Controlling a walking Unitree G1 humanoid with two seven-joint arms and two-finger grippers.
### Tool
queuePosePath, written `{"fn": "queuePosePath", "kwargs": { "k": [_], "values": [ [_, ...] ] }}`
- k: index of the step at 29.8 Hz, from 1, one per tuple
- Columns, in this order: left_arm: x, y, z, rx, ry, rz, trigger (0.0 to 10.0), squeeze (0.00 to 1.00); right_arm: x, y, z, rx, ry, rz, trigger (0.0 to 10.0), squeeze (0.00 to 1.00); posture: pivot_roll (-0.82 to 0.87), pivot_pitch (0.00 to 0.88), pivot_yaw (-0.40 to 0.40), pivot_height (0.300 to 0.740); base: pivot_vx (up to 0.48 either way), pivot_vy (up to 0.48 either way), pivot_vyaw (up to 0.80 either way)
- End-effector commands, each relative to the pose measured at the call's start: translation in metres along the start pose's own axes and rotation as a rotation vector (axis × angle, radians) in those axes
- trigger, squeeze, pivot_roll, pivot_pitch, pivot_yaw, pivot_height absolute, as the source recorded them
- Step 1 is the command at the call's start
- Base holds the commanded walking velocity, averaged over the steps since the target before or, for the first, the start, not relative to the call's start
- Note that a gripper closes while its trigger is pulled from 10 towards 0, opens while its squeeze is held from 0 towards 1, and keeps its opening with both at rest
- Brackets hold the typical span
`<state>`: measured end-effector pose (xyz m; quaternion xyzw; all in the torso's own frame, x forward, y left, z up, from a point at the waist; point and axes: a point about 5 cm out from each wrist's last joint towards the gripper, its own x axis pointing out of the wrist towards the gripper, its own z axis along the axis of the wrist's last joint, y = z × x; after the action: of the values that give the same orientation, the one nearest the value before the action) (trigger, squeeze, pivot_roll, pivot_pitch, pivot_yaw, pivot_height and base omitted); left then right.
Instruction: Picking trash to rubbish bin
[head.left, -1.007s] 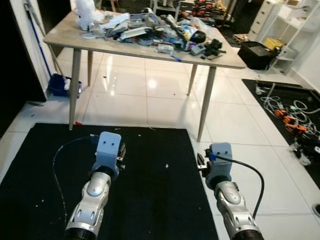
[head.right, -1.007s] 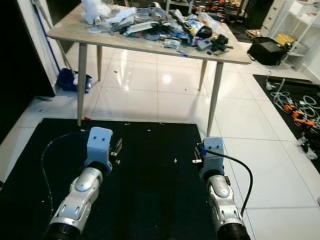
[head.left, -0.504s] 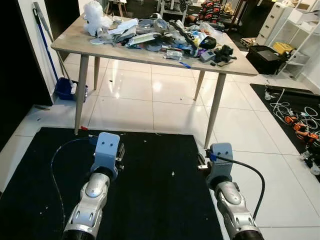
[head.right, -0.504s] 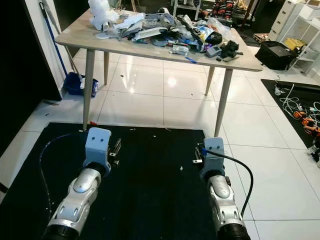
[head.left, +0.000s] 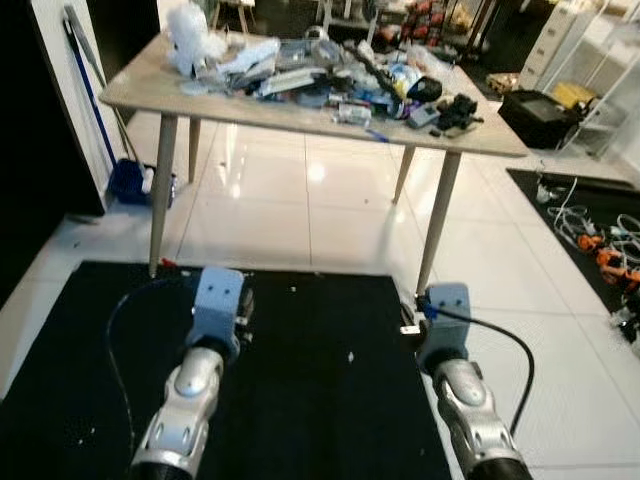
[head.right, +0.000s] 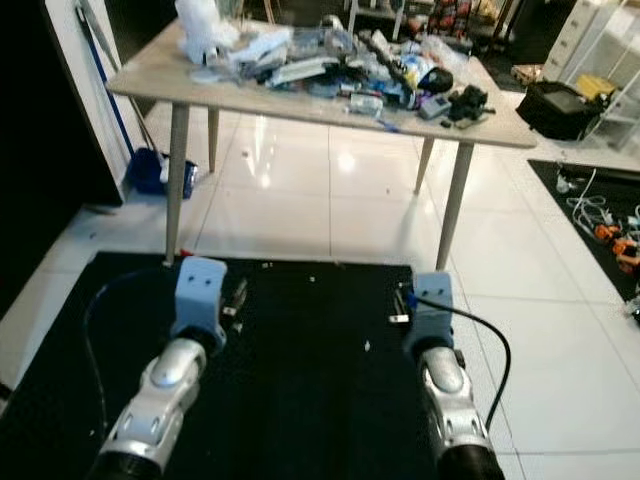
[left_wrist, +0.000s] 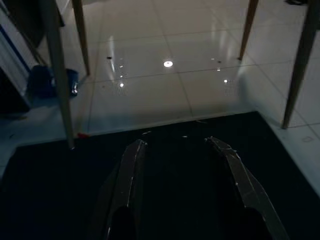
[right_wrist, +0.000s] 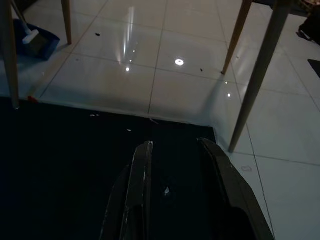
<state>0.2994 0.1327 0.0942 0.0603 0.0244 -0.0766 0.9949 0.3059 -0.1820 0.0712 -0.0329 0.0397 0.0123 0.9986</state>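
White tiles and a black mat (head.left: 300, 400) lead to the littered table (head.left: 480, 135), so both the left gripper (left_wrist: 177, 145) and the right gripper (right_wrist: 175, 147) hang low, jaws parted and empty, ready for trash.

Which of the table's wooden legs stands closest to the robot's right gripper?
The front leg on the robot's right, at the corner of the black mat. It comes down just ahead of the right gripper; the other legs stand farther off.

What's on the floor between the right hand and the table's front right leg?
In the right wrist view, the right hand is open over the black mat. Ahead lie white specks and the mat's edge, then bare white tile up to the table leg.
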Motion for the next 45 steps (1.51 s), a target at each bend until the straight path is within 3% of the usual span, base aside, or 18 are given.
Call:
{"fn": "queuePosePath", "kwargs": {
  "k": [1, 14, 36, 45],
  "values": [
    [-0.001, -0.006, -0.002, -0.004, 0.010, -0.018, 10.0, 0.00, -0.003, -0.006, -0.002, -0.005, 0.007, -0.018, 10.0, 0.00, -0.02, 0.119, -0.102, 0.740, 0.304, 0.000, 0.00],
    [0.002, -0.012, 0.000, -0.014, 0.008, -0.034, 10.0, 0.00, -0.001, -0.014, 0.008, -0.018, -0.042, -0.059, 10.0, 0.00, -0.04, 0.128, -0.092, 0.740, 0.302, 0.000, 0.00],
    [0.002, -0.012, 0.000, -0.019, 0.007, -0.033, 10.0, 0.00, 0.001, -0.012, 0.018, -0.037, -0.077, -0.057, 10.0, 0.00, -0.04, 0.136, -0.100, 0.740, 0.301, 0.000, 0.00],
    [0.002, -0.012, 0.000, -0.019, 0.007, -0.034, 10.0, 0.00, 0.000, -0.013, 0.019, -0.036, -0.080, -0.058, 10.0, 0.00, -0.04, 0.135, -0.099, 0.740, 0.304, 0.000, -0.58]
  ]
}}
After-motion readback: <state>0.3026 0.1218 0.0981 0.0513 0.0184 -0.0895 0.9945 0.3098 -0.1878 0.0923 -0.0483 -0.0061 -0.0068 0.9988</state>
